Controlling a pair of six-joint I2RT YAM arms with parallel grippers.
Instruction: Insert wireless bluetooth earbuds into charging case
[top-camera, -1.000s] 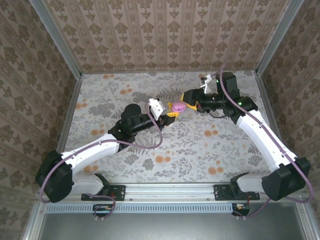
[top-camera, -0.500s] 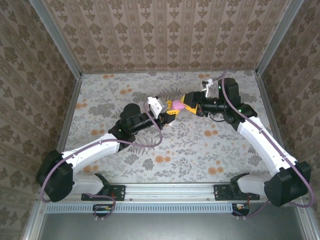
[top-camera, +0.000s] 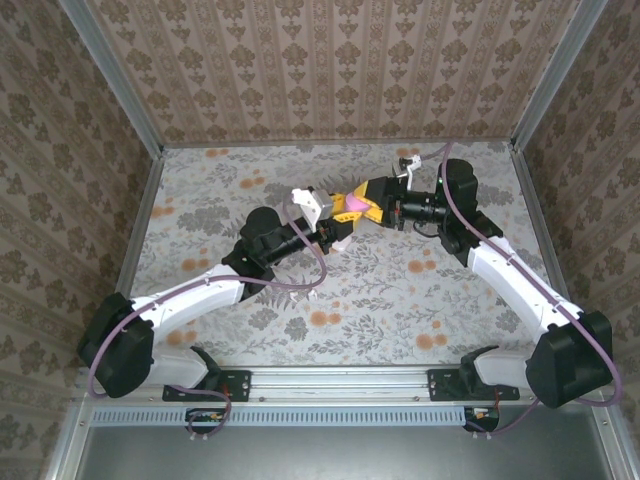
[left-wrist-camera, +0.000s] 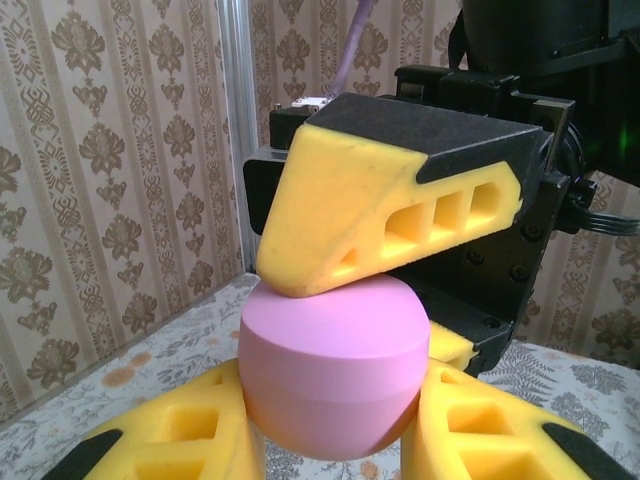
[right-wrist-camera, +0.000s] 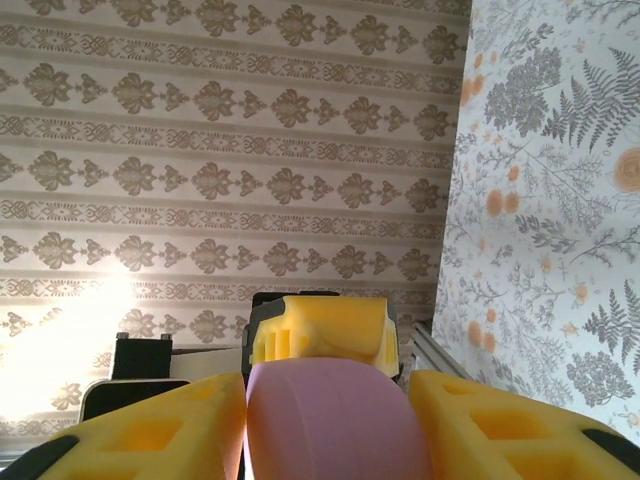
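Note:
A pink-magenta rounded lump (top-camera: 352, 206) with a seam round it hangs in the air above the table's middle back, held from two sides. My left gripper (top-camera: 340, 228) is shut on its lower part; in the left wrist view the lump (left-wrist-camera: 335, 370) sits pinched between my two yellow fingers (left-wrist-camera: 180, 440). My right gripper (top-camera: 364, 200) is closed across its upper part, one finger (left-wrist-camera: 380, 210) pressing on its flat top. In the right wrist view the lump (right-wrist-camera: 330, 420) touches both right fingers (right-wrist-camera: 150, 430), with a left finger (right-wrist-camera: 320, 335) behind it. The lump looks like the earbuds' charging case.
The floral table (top-camera: 400, 290) is walled in by patterned panels (top-camera: 330, 70) at the back and both sides, with metal posts (top-camera: 110, 75) at the corners. Both arms meet over the middle back of the table.
My right gripper has closed a little more on the lump. My left gripper has carried the lump a little up and toward the back.

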